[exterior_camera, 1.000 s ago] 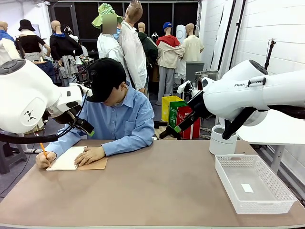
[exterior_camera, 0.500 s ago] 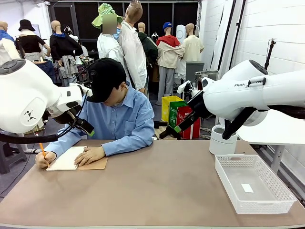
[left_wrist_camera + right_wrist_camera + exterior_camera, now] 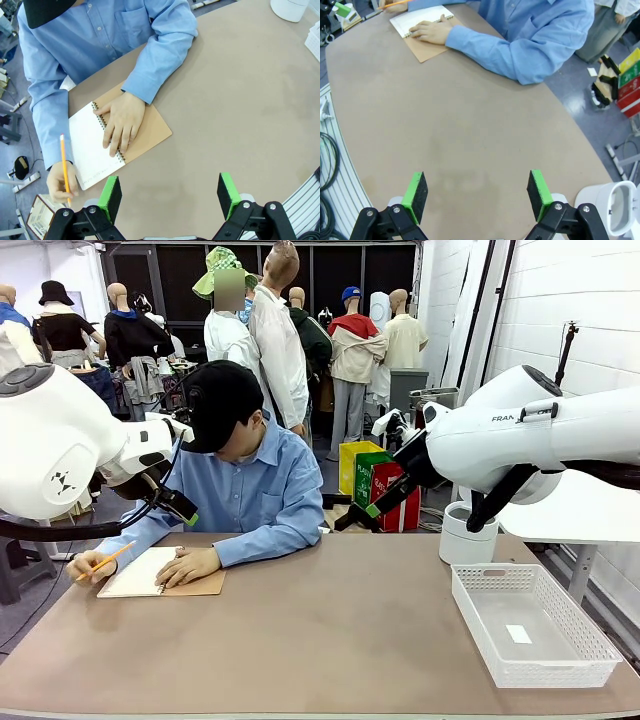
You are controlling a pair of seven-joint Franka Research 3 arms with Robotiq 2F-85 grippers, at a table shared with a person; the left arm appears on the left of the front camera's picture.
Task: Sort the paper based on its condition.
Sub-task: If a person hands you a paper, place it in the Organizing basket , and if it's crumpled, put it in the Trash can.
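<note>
Far left worktop: paper (image 3: 89, 150) lies in the notebook, under the person's hand (image 3: 120, 122).
Handling: thin, tears easily; I take its free edge.
My jaws: both released, empty.

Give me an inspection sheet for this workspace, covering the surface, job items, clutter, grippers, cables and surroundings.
Surface: brown table, no spills seen.
Job's things: paper is the open page of a spiral notebook, held flat by the person's hand; the other hand holds a pencil.
Clutter: white basket with a small white tag; white bin behind it.
Grippers: left gripper and right gripper open, empty, above the table.
Cables: black cables beside the table edge.
Surroundings: coloured boxes on the floor.
</note>
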